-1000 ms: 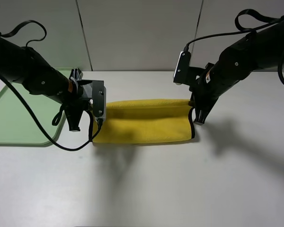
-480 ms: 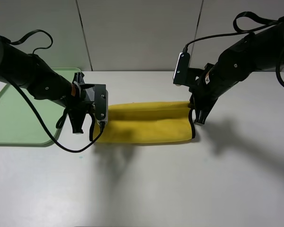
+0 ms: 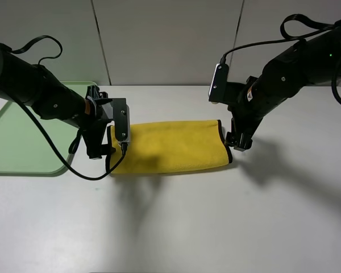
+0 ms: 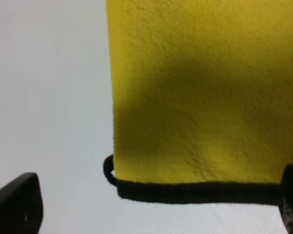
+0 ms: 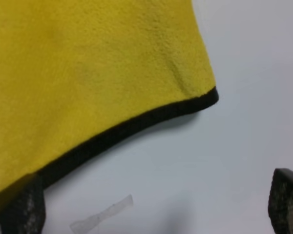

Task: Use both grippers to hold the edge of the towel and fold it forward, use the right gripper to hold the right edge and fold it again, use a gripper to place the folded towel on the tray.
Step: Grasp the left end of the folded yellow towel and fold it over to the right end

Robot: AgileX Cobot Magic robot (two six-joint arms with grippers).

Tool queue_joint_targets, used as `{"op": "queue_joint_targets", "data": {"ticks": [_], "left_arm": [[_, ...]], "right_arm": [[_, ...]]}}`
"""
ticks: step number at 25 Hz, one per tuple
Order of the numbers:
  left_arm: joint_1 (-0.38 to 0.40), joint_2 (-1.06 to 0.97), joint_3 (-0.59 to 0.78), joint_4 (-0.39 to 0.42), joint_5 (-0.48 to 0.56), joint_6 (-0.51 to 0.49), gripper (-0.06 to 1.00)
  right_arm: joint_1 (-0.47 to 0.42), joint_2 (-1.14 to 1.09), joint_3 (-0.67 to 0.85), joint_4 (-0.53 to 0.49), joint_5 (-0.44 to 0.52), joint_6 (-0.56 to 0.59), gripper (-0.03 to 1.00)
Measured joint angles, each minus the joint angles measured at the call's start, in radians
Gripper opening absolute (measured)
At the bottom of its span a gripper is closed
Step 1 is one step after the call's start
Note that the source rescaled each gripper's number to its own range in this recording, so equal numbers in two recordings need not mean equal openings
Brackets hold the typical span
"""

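towel (image 3: pixel 170 147): folded strip, flat mid desk (image 3: pixel 176 227), between both tools
left tool (image 3: pixel 100 149): spread over left end, pinching nothing
right tool (image 3: pixel 238 142): spread beside right edge (image 3: pixel 227 142), pinching nothing
tray (image 3: pixel 11 166): far left, apart from towel
risk: right tool may catch top layer only, fold opens

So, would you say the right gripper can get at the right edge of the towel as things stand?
Probably yes: the right gripper hangs open just beside the right edge of the towel, and nothing lies between them.
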State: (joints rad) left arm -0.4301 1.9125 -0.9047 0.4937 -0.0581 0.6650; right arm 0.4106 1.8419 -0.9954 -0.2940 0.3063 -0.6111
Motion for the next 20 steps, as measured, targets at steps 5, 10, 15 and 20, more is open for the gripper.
{"op": "queue_joint_targets", "data": {"ticks": [5, 10, 15, 20], "left_arm": [[0.000, 0.000, 0.000, 0.000, 0.000, 0.000, 0.99], [0.000, 0.000, 0.000, 0.000, 0.000, 0.000, 0.99], [0.000, 0.000, 0.000, 0.000, 0.000, 0.000, 0.99], [0.000, 0.000, 0.000, 0.000, -0.001, 0.000, 0.99]], "right_arm": [[0.000, 0.000, 0.000, 0.000, 0.000, 0.000, 1.00], [0.000, -0.030, 0.000, 0.000, 0.009, 0.020, 1.00], [0.000, -0.100, 0.000, 0.000, 0.017, 0.096, 1.00], [0.000, -0.216, 0.000, 0.000, 0.114, 0.194, 1.00]]}}
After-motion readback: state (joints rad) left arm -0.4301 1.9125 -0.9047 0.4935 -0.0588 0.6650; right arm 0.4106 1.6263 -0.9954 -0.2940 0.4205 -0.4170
